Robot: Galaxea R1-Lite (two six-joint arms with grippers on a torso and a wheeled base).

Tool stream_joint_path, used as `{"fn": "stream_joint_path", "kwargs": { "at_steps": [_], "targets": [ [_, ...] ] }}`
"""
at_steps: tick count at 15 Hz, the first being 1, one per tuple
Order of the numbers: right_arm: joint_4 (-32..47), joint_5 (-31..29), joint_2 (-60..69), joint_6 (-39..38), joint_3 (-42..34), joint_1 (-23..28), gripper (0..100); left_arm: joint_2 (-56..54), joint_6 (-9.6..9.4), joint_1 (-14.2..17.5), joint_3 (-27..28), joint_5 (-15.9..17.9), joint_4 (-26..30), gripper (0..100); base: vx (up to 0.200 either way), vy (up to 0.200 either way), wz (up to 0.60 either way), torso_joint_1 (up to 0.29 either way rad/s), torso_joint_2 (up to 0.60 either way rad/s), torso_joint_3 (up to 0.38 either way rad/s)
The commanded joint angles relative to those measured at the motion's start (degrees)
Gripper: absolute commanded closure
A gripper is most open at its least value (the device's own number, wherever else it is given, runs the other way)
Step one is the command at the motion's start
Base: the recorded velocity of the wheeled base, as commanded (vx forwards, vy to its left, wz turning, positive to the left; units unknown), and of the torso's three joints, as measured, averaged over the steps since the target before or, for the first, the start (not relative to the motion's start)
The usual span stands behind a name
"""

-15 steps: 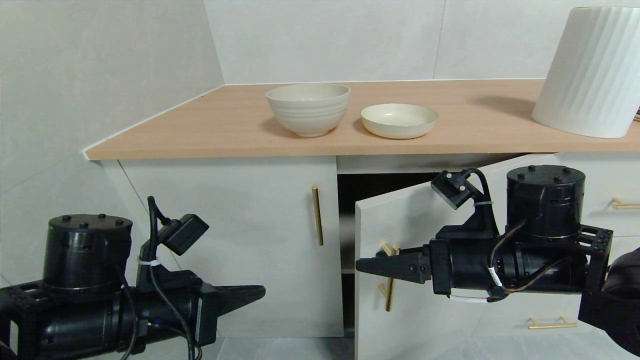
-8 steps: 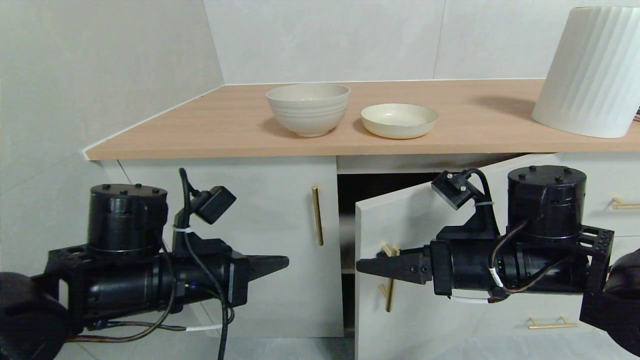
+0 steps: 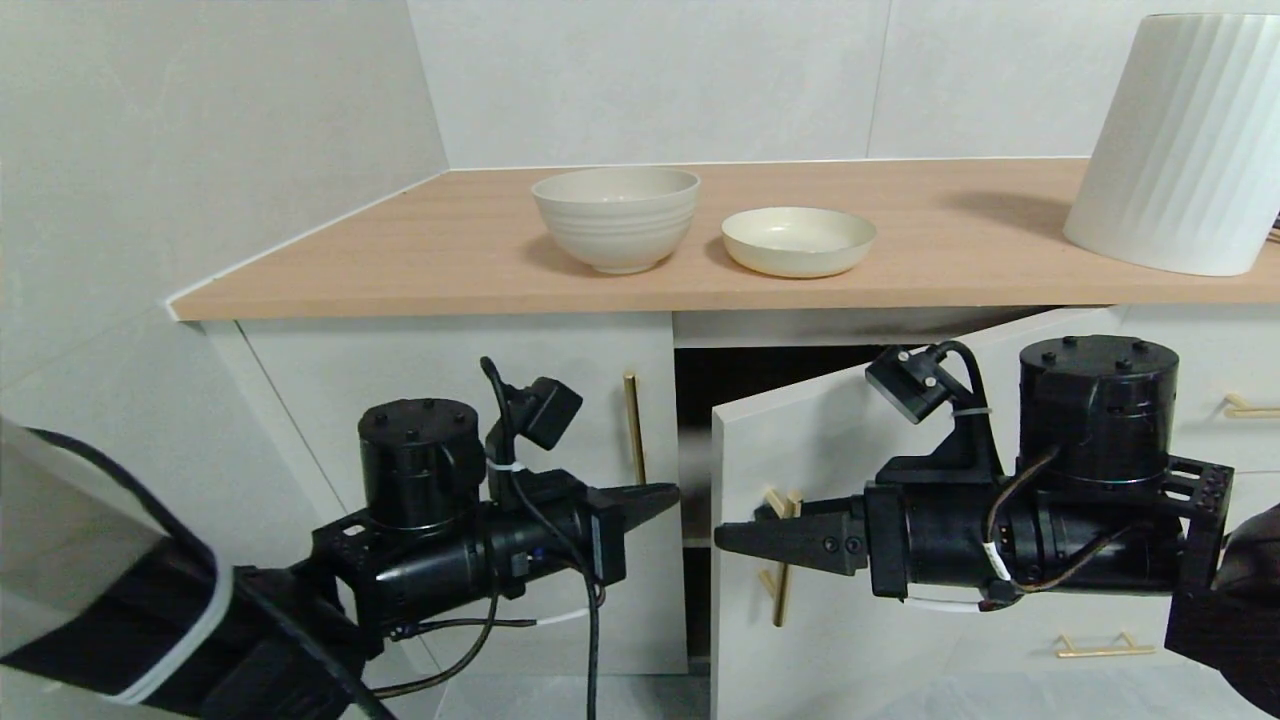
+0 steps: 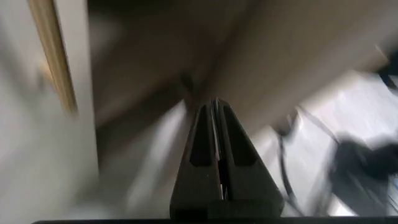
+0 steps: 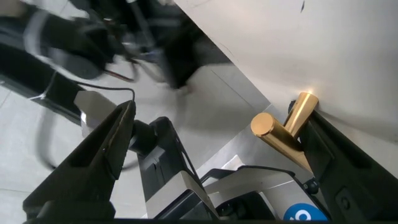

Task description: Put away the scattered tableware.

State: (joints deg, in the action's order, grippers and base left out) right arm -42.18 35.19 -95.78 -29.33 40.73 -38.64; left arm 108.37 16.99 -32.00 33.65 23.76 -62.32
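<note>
**While the right door hangs ajar: both arms low at the cabinet front**

While the tableware sits up on the tabletop (image 3: 450,265), both arms are lower, in front of the cabinet doors. Bowl (image 3: 616,218) upper centre of the head view, upright. Shallow dish (image 3: 798,240) just beside it on the right, not touching. Both stand near the front edge, with bare wood to the left and in front. White ribbed container (image 3: 1180,140) upper right, well apart from the dish.

Below the edge: left door (image 3: 470,400) shut, its bar handle (image 3: 634,430) near the door's right edge. Right door (image 3: 800,640) swung partway out. Dark opening (image 3: 770,375) between the two doors, narrow at lower centre, wider just under the tabletop.

Left gripper (image 3: 668,491) low centre, fingers (image 4: 202,146) pressed together, tip at the left door's right edge, just beside the opening. Right gripper (image 3: 730,540) lower centre-right, level, at the right door's free edge. In the right wrist view its fingers (image 5: 102,155) are spread wide, with the gold handle (image 5: 283,127) between them, close against one finger; contact cannot be told. The two gripper tips face each other across the opening, near, not touching.

Change over the last second: the left arm came up from the lower left corner and across to centre. Its tip went from mid left door to the opening's edge. Right gripper, right door, bowl and dish as before. Camera unshifted.
</note>
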Motion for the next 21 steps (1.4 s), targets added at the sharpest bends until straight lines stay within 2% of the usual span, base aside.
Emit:
{"fn": "stream_joint_path", "kwargs": {
  "at_steps": [1,2,3,4,7,11,13,17,19,21],
  "targets": [
    [0.17,-0.04,-0.02,-0.02,-0.04,-0.03,0,10.54,1.11,-2.28,-1.21,-2.49,-11.51,100,0.0,0.0,0.0,0.0,0.0,0.0],
    [0.17,-0.04,-0.02,-0.02,-0.04,-0.03,0,12.65,1.11,-2.8,-1.39,-2.49,-16.52,100,0.0,0.0,0.0,0.0,0.0,0.0],
    [0.26,-0.04,-0.02,-0.02,-0.04,-0.03,0,13.44,1.11,-3.07,-1.3,-2.58,-18.01,100,0.0,0.0,0.0,0.0,0.0,0.0],
    [0.26,-0.04,0.07,-0.02,-0.3,-0.03,0,15.55,1.11,-3.51,-1.21,-2.58,-22.67,100,0.0,0.0,0.0,0.0,0.0,0.0],
    [0.26,0.05,0.68,-0.02,-1.18,0.24,0,16.43,1.11,-4.39,-1.04,-2.58,-27.68,100,0.0,0.0,0.0,0.0,0.0,0.0],
    [0.26,0.05,1.83,3.4,-3.11,3.58,0,16.25,0.85,-5.18,-1.04,-2.4,-27.68,100,0.0,0.0,0.0,0.0,0.0,0.0],
    [0.26,0.05,2.0,4.11,-3.46,3.66,0,16.25,0.85,-5.27,-1.13,-2.4,-27.68,100,0.0,0.0,0.0,0.0,0.0,0.0],
    [0.87,-1.18,8.86,8.68,-12.25,5.42,0,15.73,-3.46,-5.53,0.54,-2.31,-27.68,100,0.0,0.0,0.0,0.0,0.0,0.0],
    [4.03,-5.66,13.52,8.94,-15.94,4.72,0,14.5,-3.81,-5.53,1.69,-2.31,-26.54,100,0.0,0.0,0.0,0.0,0.0,0.0],
    [11.51,-16.21,18.44,9.12,-16.91,0.94,0,11.07,-4.86,-5.53,3.53,-2.31,-19.68,100,0.0,0.0,0.0,0.0,0.0,0.0]
  ]
}}
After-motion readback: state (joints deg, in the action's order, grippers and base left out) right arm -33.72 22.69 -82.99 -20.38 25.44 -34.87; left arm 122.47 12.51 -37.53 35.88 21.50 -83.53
